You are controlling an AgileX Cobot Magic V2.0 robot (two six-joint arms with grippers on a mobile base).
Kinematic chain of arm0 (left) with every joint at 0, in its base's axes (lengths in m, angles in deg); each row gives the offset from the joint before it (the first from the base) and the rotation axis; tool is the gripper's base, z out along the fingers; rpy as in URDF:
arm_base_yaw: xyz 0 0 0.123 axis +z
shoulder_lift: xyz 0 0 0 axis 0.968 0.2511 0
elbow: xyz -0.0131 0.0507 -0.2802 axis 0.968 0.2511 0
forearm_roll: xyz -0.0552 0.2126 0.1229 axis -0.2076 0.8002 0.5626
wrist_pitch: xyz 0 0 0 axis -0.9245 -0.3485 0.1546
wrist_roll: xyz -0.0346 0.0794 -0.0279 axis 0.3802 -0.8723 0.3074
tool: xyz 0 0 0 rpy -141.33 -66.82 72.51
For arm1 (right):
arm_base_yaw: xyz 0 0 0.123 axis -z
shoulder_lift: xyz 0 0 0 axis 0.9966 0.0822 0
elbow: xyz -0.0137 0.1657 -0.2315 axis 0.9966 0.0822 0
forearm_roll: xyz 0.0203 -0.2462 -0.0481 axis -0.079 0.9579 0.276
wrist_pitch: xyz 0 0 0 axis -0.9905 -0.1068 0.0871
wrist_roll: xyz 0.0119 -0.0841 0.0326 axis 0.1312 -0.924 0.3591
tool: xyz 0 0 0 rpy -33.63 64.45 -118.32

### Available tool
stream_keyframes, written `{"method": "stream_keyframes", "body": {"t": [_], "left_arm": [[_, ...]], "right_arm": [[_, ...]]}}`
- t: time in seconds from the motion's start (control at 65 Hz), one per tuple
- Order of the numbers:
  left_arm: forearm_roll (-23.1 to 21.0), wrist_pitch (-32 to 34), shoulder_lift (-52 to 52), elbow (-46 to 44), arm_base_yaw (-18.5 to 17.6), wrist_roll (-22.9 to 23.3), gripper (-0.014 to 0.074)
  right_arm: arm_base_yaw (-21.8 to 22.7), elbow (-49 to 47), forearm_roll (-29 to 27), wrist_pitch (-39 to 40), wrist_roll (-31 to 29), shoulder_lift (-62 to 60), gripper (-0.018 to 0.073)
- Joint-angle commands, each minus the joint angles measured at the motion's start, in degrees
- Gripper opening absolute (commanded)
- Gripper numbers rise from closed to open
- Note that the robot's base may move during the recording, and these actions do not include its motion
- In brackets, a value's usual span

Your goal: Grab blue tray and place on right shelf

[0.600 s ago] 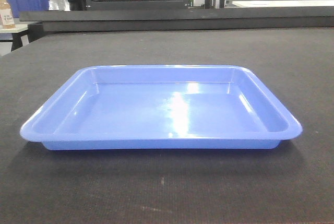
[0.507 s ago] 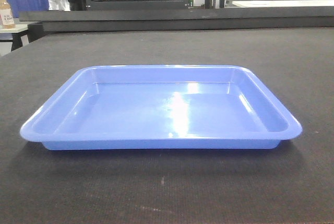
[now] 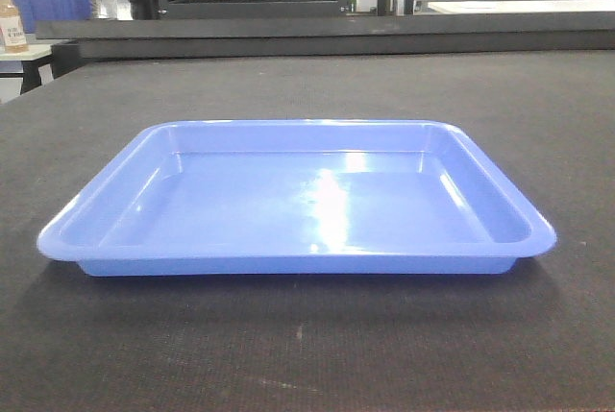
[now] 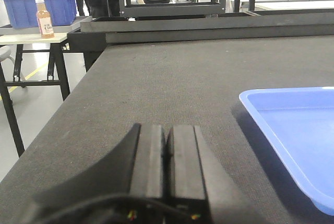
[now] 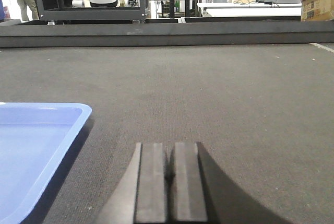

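**Tray untouched, both arms low beside it**

On the far left, off the counter (image 3: 307, 85), a small side table (image 4: 31, 33) carries a deep blue bin (image 4: 39, 6) and a bottle (image 4: 44, 18). The counter's left edge drops away close to the left fingers (image 4: 159, 148), which sit low over the dark mat, pressed together with nothing between them. There is little spare room on their outer side, so any swing that way would go past the edge.

In the middle, the blue tray (image 3: 298, 201) lies flat and empty on the counter, its flared rim free on all four sides. From the left wrist, the tray's near corner (image 4: 292, 125) shows just to the inner side of the fingers, near them but apart.

To the right, the tray's other end (image 5: 31, 145) lies just inward of the right fingers (image 5: 156, 172), which are also closed on nothing and held low. Beyond them the counter runs broad and bare to a raised dark border at the back.

I judge this to be the approach step, with no grasp begun. The next move calls for the fingers to part and take the thin rim at either end. The right shelf is in none of the views.
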Motion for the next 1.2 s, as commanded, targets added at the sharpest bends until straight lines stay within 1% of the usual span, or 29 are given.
{"method": "stream_keyframes", "body": {"t": [0.0, 0.2, 0.292, 0.338, 0.431, 0.507, 0.615, 0.769, 0.846, 0.923, 1.061, 1.138, 1.184], "left_arm": [[0.07, 4.96, -0.64, 1.57, -0.3, 0.31, -0.0048], [0.07, 5.52, -0.64, 1.57, -0.3, 0.31, -0.0048], [0.07, 10.49, -0.64, 1.14, -0.3, 0.31, -0.0048], [0.07, 12.27, -0.64, 0.13, -0.3, 0.31, -0.0048], [0.07, 10.78, -0.37, -3.73, -0.3, 0.31, -0.0048], [0.07, 6.81, 0.34, -7.94, -0.3, 0.31, -0.0048], [0.07, -1.33, 3.62, -14.4, -0.3, 0.31, -0.0048], [0.07, -16.71, 13.43, -24.91, -0.3, 0.31, -0.0048], [0.07, -22.74, 19.89, -29.38, -0.3, 0.31, -0.0048], [0.2, -25.87, 27.21, -33.32, -0.3, 0.31, -0.0048], [0.2, -28.65, 38.2, -39.16, -0.3, 0.31, -0.0048], [-0.39, -32.84, 43.96, -42.32, -0.3, 0.31, -0.0048], [-1.57, -35.31, 47.07, -44.06, -0.3, 0.31, -0.0048]], "right_arm": [[0.18, -1.31, -0.23, 4.94, -0.36, -1.11, 0.0055], [0.18, -1.31, -0.23, 6.14, -0.67, -1.11, 0.0055], [0.18, -1.86, -0.23, 8.63, -0.67, -1.11, 0.0055], [0.18, -3.64, -0.23, 8.81, -0.67, -1.11, 0.0055], [0.18, -8.82, -0.12, 5.94, -0.67, -0.72, 0.0055], [0.18, -14.53, -0.12, 0.27, -0.67, 0.91, 0.0055], [0.18, -22.82, -0.12, -9.35, -0.67, 6.0, 0.0055], [0.18, -33.28, -0.12, -21.42, -0.67, 17.26, 0.0055], [0.18, -37.58, -0.12, -27.08, -0.67, 23.59, 0.0055], [0.18, -41.51, -0.12, -32.84, -0.67, 29.97, 0.0055], [0.18, -47.21, -0.12, -40.88, -0.67, 40.19, 0.0055], [0.18, -49.95, -0.12, -45.48, -0.67, 45.67, 0.0055], [0.18, -51.39, -0.12, -47.49, -0.67, 48.07, 0.0055]]}}
